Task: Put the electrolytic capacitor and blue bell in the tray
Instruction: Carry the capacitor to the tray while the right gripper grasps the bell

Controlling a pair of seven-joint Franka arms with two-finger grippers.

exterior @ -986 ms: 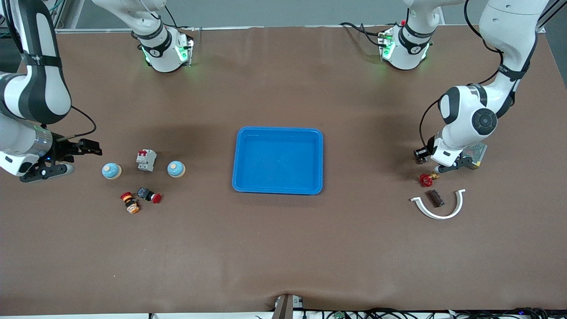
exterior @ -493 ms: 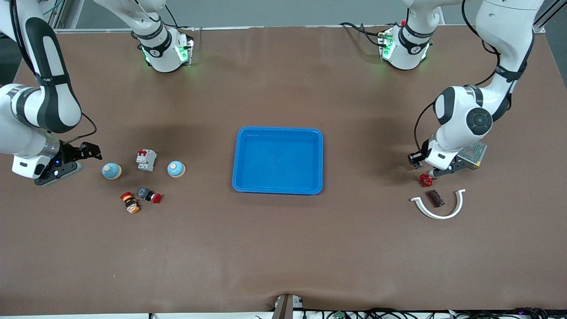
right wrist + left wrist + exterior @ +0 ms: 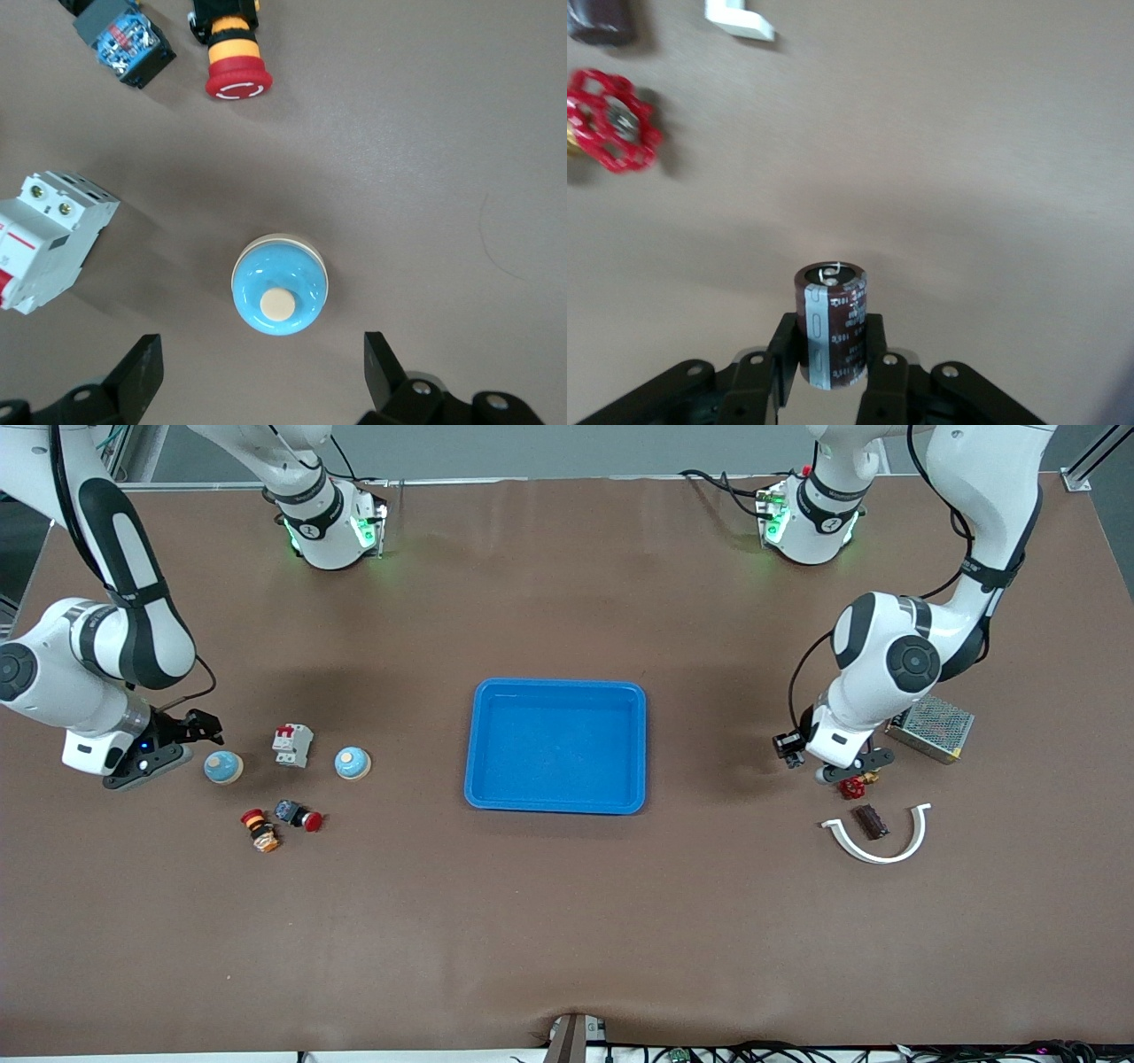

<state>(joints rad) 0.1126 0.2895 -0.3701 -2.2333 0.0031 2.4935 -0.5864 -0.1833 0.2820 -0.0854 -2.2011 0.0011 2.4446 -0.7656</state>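
My left gripper [image 3: 831, 343] is shut on the electrolytic capacitor [image 3: 831, 320], a dark brown can with a grey stripe, held upright. In the front view the left gripper [image 3: 788, 746] hangs over bare table between the tray [image 3: 558, 685] and a red valve wheel [image 3: 852, 786]. The tray is bright blue and holds nothing. Two blue bells with cream buttons sit toward the right arm's end. My right gripper [image 3: 205, 731] stands open just beside the outer blue bell [image 3: 222, 766]. In the right wrist view this bell [image 3: 279, 296] lies a little ahead of the open right gripper [image 3: 263, 367].
The second bell [image 3: 353, 762] sits nearer the tray, with a white circuit breaker [image 3: 292, 744] between the two bells. Two red push buttons [image 3: 299, 815] [image 3: 260, 830] lie nearer the camera. A white curved piece [image 3: 834, 826], a dark block [image 3: 870, 821] and a mesh power supply [image 3: 930, 728] lie at the left arm's end.
The left arm has carried the capacitor away from the power supply toward the tray. The right gripper has moved in closer to the outer bell, still open.
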